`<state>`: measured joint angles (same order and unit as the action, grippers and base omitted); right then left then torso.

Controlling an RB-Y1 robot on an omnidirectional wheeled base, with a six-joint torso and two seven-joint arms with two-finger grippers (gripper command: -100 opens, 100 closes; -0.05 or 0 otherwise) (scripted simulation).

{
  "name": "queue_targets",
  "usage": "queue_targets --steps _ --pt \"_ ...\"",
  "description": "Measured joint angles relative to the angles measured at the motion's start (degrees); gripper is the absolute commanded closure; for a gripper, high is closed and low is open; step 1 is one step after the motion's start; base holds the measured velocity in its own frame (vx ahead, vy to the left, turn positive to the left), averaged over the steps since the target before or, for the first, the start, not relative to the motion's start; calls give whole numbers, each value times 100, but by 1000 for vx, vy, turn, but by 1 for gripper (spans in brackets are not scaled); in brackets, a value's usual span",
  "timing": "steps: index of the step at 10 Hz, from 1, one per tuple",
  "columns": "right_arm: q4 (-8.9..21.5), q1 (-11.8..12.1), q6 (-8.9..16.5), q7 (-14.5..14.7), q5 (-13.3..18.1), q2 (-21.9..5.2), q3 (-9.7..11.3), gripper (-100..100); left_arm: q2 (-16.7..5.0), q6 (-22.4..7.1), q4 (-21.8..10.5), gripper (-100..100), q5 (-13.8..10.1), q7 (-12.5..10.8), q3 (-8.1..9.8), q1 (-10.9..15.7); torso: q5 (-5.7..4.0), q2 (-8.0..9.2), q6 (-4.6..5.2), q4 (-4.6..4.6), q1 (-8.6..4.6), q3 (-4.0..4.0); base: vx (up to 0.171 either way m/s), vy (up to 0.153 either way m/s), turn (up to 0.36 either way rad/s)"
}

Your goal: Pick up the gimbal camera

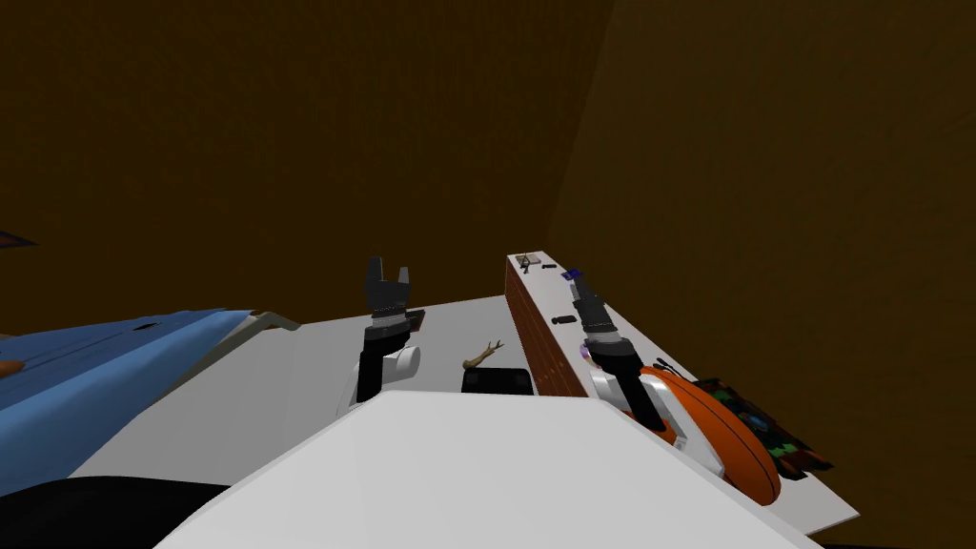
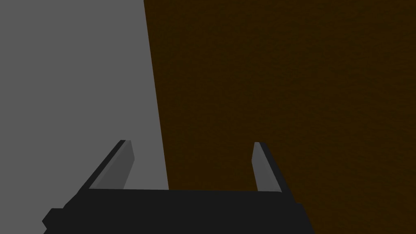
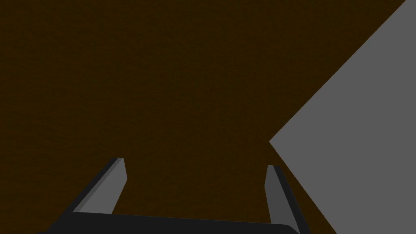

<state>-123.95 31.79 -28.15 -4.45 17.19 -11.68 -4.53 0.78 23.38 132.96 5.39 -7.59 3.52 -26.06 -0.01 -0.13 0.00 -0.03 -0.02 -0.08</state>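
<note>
Left gripper (image 1: pixel 389 278): stood upright above the white floor (image 1: pixel 286 372), well apart from the ledge. Its fingers (image 2: pixel 118 168) were spread wide, with nothing between them.
Right gripper (image 1: pixel 579 289): reached forward over the ledge top. Its fingers (image 3: pixel 109 191) were likewise spread wide and empty, and its tip lay near a small blue-violet thing (image 1: pixel 572 274).
Ledge (image 1: pixel 538 343): long and low, with a brick-red side and a white top, it ran from the robot's right side away toward the dark brown wall (image 1: pixel 286 143).
Gimbal camera (image 1: pixel 548 267): taken to be the small black oblong nearer on the ledge top, just left of the right gripper. It was too small to confirm.
Grey thing (image 1: pixel 522 259): lay at the far corner of the ledge top, just beside another black oblong. Its kind could not be told.
Orange disc (image 1: pixel 729 434): lay on the near end of the ledge top, beside the right forearm, with a dark, many-coloured thing (image 1: pixel 777 443) touching its outer edge.
Black box (image 1: pixel 496 380): part of the robot's own body, between the two arms.
Tan twig-like piece (image 1: pixel 483 355): lay on the floor just beyond the black box.
Blue slab (image 1: pixel 95 372): lay at the robot's left, well apart from both grippers.
</note>
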Motion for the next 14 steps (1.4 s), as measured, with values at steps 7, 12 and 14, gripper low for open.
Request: queue_targets --steps 7,12,14 --pt "212 122 -388 237 1163 -269 -267 -100 0 0 0 0 0 0 0 0 0 4 0 1 1 2 31 -2 11" --pt "397 198 -681 409 1963 -460 -467 -100 0 0 0 0 0 0 0 0 0 3 0 1 0 1 31 -1 13" --pt "473 267 -838 501 2293 -559 -573 -100 0 0 0 0 0 0 0 0 0 -3 0 -1 1 -2 47 -2 12"
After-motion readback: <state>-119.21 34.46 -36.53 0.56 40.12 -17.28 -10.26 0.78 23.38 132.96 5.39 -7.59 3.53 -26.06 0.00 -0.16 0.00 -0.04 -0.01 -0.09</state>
